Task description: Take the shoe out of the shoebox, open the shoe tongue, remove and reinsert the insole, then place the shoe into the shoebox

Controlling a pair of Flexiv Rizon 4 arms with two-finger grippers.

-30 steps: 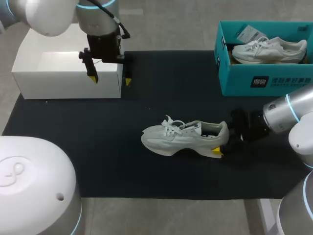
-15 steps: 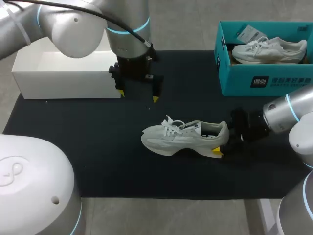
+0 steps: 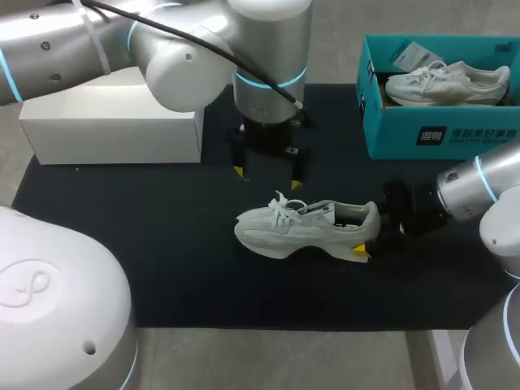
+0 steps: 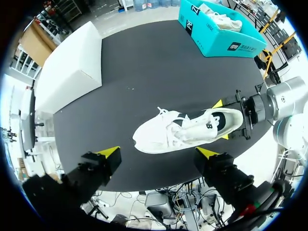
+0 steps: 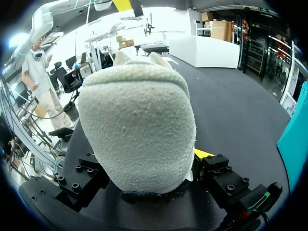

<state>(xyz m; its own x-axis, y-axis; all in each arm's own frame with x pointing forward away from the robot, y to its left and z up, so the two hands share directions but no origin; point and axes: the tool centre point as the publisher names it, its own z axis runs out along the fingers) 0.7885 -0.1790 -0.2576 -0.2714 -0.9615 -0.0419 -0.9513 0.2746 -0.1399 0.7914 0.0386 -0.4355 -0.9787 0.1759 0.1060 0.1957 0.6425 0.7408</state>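
Shoe status: pale grey-white lace-up sneaker (image 3: pixel 305 227) sits upright on its sole around the middle of the black desk (image 3: pixel 162 244), out of any box. Toe points to 9 o'clock, heel to 3 o'clock. Laces tied, tongue not pulled open.

Right tool (image 3: pixel 370 234) is at the shoe's 3 o'clock end, clamped on the heel. The left wrist view shows a yellow tip on each side of the heel. The right wrist view is mostly filled by the heel counter sitting between its fingers.

Left tool (image 3: pixel 267 177) hangs just at 12 o'clock of the laces, pointing down, fingers spread wide, holding nothing and not touching the shoe. In the left wrist view the sneaker lies ahead of the gap between its tips.

Plain white open-topped rectangular box (image 3: pixel 114 138) is at 10 o'clock from the shoe, on the desk's far left edge.

Teal cardboard shoebox (image 3: pixel 455 138) is at 2 o'clock, far right corner, with a second white sneaker (image 3: pixel 447 84) lying inside, toe towards 9 o'clock.
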